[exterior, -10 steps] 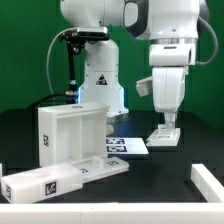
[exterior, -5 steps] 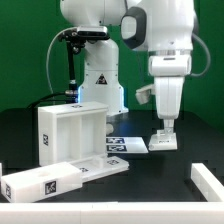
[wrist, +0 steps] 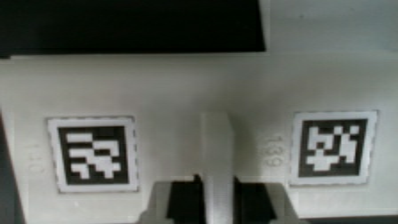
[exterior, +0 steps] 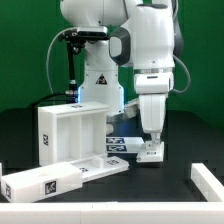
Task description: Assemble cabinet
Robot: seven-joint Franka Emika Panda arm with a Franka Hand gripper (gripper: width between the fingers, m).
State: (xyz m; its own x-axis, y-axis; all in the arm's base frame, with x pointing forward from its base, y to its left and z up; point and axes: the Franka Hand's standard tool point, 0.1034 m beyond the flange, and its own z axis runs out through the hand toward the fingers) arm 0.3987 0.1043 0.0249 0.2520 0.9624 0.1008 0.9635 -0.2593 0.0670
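White cabinet piece (exterior: 153, 154) in tool's (exterior: 151, 141) grip

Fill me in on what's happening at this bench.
The arm is partway through building a cabinet. Its gripper is shut on a thin rib of a small tagged piece, holding it low beside the marker board. Whether the piece touches the table cannot be told. The open cabinet body stands on the exterior view's left, with a long piece lying in front of it, both untouched.
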